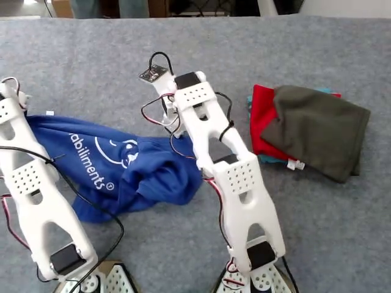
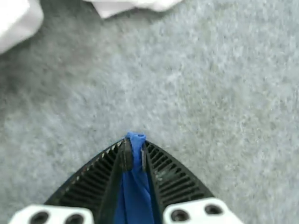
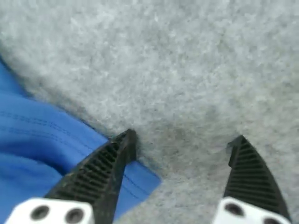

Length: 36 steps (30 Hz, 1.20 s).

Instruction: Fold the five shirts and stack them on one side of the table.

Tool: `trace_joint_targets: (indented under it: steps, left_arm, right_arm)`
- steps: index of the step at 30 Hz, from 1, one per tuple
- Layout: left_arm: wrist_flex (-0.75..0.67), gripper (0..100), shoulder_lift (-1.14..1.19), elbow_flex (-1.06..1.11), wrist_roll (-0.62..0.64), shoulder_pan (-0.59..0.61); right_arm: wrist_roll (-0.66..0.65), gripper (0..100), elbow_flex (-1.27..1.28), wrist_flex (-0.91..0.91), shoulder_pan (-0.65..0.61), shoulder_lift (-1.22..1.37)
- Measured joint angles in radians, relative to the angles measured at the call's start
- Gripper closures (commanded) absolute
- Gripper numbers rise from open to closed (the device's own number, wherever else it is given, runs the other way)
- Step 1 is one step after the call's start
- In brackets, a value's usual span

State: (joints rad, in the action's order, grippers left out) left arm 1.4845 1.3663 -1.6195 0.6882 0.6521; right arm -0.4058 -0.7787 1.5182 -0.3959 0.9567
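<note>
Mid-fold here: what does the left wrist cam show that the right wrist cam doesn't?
Left wrist: the left gripper shut on a pinch of the blue shirt, with something white farther off that I cannot identify. Right wrist: the right gripper open at the shirt's edge, which lies flat. Both: the blue shirt and the grey table cover.

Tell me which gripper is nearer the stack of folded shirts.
Right. The right gripper hangs open at the edge of the blue shirt, apart from the stack. The left gripper, shut on the blue shirt, sits at its far side, farther off.
</note>
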Motion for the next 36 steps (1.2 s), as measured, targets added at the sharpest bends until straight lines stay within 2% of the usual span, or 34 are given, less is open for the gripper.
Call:
trace_joint_targets:
  steps: [7,16,21,23,26,29,33,36]
  left_arm:
    - [-0.006,97,0.000,0.000,-0.020,0.003]
    - [-0.020,97,0.000,0.000,-0.020,-0.008]
    - [-0.025,97,0.000,0.000,-0.026,-0.011]
    - [-0.025,97,0.000,0.000,-0.026,-0.011]
    - [-0.025,97,0.000,0.000,-0.026,-0.011]
    - [-0.025,97,0.000,0.000,-0.026,-0.011]
    - [-0.025,97,0.000,0.000,-0.026,-0.011]
    - [-0.025,97,0.000,0.000,-0.026,-0.011]
  right_arm:
    - [0.002,67.0,-0.256,0.209,0.000,0.086]
    - [0.055,67.0,-0.315,0.239,-0.025,-0.014]
    - [0.055,69.1,-0.193,0.239,-0.203,-0.143]
    - [0.055,78.5,-0.114,0.239,-0.250,-0.160]
    - [0.055,98.8,0.008,0.239,-0.275,-0.163]
    - [0.086,94.6,0.095,0.239,-0.272,-0.163]
    - [0.110,97.9,0.224,0.238,-0.230,-0.215]
    - [0.094,97.9,0.358,0.238,-0.198,-0.347]
